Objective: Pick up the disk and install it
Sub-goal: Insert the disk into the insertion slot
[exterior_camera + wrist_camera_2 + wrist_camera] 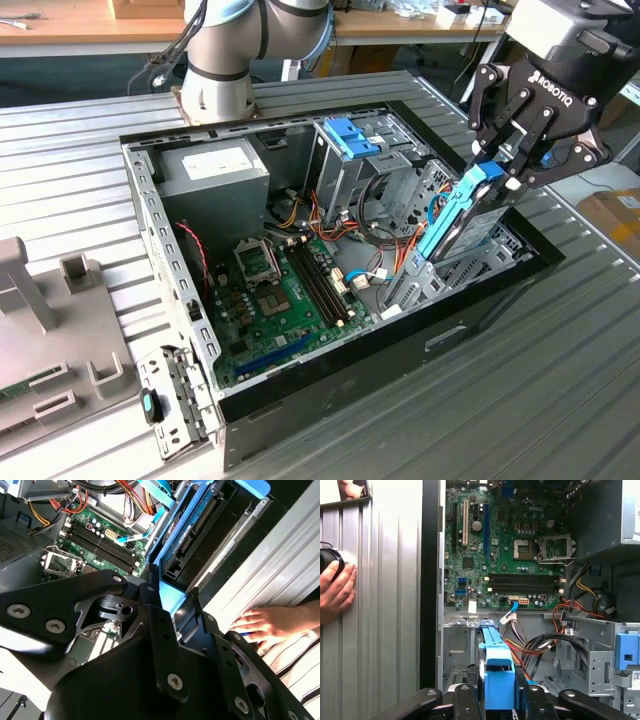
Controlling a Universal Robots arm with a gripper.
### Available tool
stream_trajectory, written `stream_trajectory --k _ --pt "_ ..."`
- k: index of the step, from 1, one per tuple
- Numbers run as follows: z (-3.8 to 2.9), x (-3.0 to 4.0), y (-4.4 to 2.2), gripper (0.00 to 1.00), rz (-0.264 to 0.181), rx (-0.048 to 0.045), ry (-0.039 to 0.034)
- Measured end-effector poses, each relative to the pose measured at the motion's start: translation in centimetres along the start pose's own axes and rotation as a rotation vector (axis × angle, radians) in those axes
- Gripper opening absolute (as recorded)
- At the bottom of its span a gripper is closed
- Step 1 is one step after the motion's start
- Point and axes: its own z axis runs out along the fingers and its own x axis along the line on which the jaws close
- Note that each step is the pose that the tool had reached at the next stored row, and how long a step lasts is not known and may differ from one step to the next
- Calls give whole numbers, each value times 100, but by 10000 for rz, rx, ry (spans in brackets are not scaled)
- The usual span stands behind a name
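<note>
The disk [468, 225], dark grey with bright blue side rails, hangs tilted, its lower end down inside the open computer case [400, 345] at the exterior view's right. My gripper [497, 172] is shut on its upper blue end. In the second wrist view the disk [197, 530] runs away from the black fingers [159, 630], and my gripper [182, 617] clamps its near end. In the first wrist view the blue end tab of the disk [498, 672] sits between the fingers of my gripper [499, 700], above the case's drive bay.
A silver cage with blue clips [350, 140], loose cables [385, 235] and the green motherboard [285, 290] lie inside the case. A person's hand [335, 587] rests on the ribbed table beside the case, well away from my gripper. A grey fixture [50, 340] stands at the exterior view's left.
</note>
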Motion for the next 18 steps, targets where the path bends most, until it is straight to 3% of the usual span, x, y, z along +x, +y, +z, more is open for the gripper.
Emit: stream_trajectory --k 2,4,7,15,18 --pt "101 12 -1 36 0 -1 0" --pt "140 15 -2 36 0 -4 0" --pt "145 16 -2 36 -1 -4 1" --pt "320 23 -4 36 -1 -5 0" --pt "320 23 -4 36 -1 -6 2"
